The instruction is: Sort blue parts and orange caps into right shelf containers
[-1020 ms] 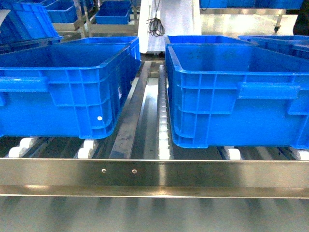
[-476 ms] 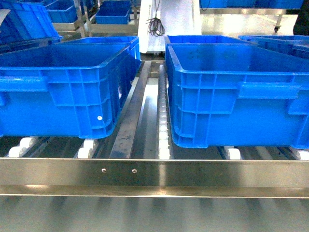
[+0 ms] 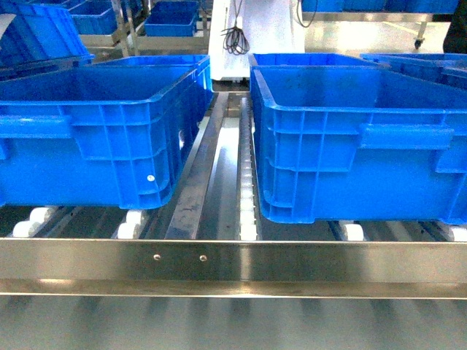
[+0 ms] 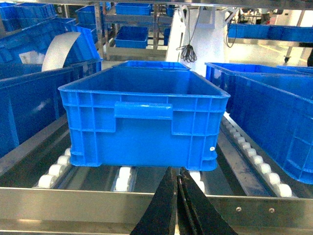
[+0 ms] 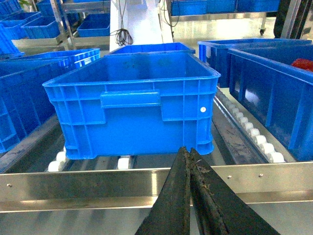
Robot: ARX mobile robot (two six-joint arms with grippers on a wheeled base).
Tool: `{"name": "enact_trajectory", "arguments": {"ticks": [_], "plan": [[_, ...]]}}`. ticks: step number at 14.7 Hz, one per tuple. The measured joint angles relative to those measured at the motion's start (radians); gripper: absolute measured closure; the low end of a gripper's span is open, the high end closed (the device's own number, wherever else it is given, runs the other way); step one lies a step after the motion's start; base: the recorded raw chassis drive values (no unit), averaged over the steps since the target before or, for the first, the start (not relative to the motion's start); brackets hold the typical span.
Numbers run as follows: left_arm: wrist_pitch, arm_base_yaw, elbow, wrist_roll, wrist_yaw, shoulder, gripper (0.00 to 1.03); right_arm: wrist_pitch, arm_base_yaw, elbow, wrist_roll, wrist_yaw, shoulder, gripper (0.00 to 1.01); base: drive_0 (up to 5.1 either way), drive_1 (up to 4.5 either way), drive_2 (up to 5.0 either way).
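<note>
Head view: two large open-topped bright-blue ribbed plastic crates sit side by side on a steel roller shelf, left crate (image 3: 95, 124) in the left half of the frame, right crate (image 3: 357, 138) in the right half, apart from each other with a metal divider rail (image 3: 197, 182) and a strip of small white rollers (image 3: 248, 189) between them. A brushed-steel front lip (image 3: 233, 262) with two screws runs across the lower frame. White roller wheels show under both crates. More blue crates on racks fill the top of the frame, next to a white column with a coiled black cable (image 3: 235, 36). No arm shows in the head view. Left wrist view: black left gripper (image 4: 177, 205) at bottom centre, fingers pressed together, holding nothing, just short of the lip, crate (image 4: 144, 117) beyond. Right wrist view: black right gripper (image 5: 191, 196) likewise closed and empty, facing its crate (image 5: 132, 103); something red (image 5: 303, 63) lies in a crate at the right edge. No small blue blocks or orange caps visible in any view.
</note>
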Motion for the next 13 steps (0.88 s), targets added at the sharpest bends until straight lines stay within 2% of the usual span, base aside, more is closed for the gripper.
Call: {"name": "enact_trajectory", "arguments": {"ticks": [1, 2, 3, 6, 7, 13], "plan": [[-0.015, 0.0, 0.0, 0.0, 0.0, -0.018, 1.01, 0.0, 0.0, 0.0, 0.0, 0.0, 0.0, 0.99, 0.0, 0.0, 0.0], [-0.153, 0.0, 0.001, 0.0, 0.001, -0.105, 1.01, 0.0, 0.0, 0.0, 0.0, 0.0, 0.0, 0.99, 0.0, 0.0, 0.0], [-0.177, 0.0, 0.001, 0.0, 0.0, -0.178, 1.01, 0.0, 0.0, 0.0, 0.0, 0.0, 0.0, 0.99, 0.0, 0.0, 0.0], [-0.19, 0.0, 0.001, 0.0, 0.0, -0.176, 1.01, 0.0, 0.0, 0.0, 0.0, 0.002, 0.0, 0.99, 0.0, 0.0, 0.0], [-0.191, 0.0, 0.001, 0.0, 0.0, -0.176, 1.01, 0.0, 0.0, 0.0, 0.0, 0.002, 0.0, 0.93, 0.0, 0.0, 0.0], [-0.191, 0.0, 0.001, -0.002, 0.0, -0.176, 0.18, 0.0, 0.0, 0.0, 0.0, 0.002, 0.0, 0.07, 0.0, 0.0, 0.0]]}}
